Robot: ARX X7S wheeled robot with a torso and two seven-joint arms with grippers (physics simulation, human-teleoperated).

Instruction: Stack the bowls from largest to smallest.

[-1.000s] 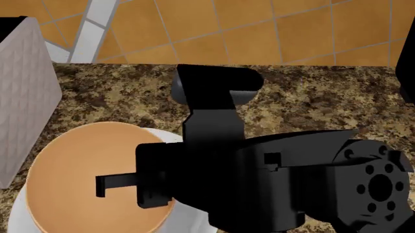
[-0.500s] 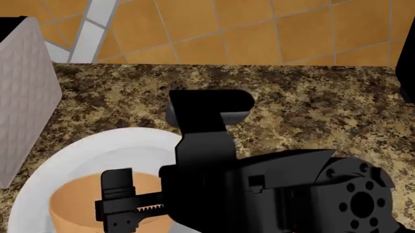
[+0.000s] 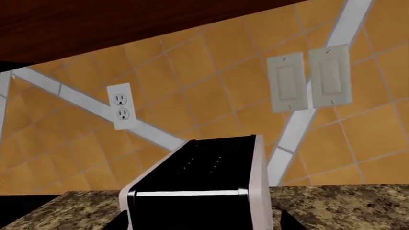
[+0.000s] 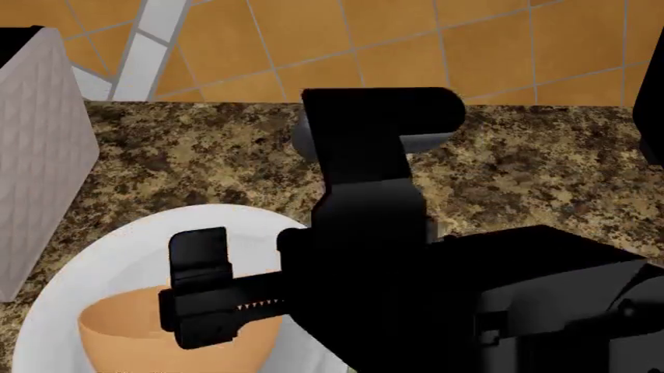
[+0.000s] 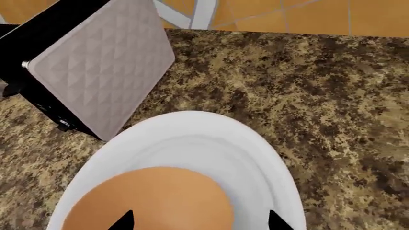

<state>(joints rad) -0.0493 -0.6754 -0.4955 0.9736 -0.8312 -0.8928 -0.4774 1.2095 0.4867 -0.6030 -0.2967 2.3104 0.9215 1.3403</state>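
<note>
Surface: brown-speckled granite countertop (image 4: 539, 171), running back to an orange tiled wall.
On it, near side: a white bowl (image 5: 255, 148) sits directly on the stone, with the orange-tan bowl (image 5: 153, 201) nested inside it.
On it, left: a toaster (image 5: 96, 67) with a quilted grey side, just beside the white bowl.

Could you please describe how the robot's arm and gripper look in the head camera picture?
The right arm is matte black, built of blocky housings, with a grey band under its top block. The right gripper has flat black rectangular fingers on a toothed rail with small pale marks. No cables show.
</note>
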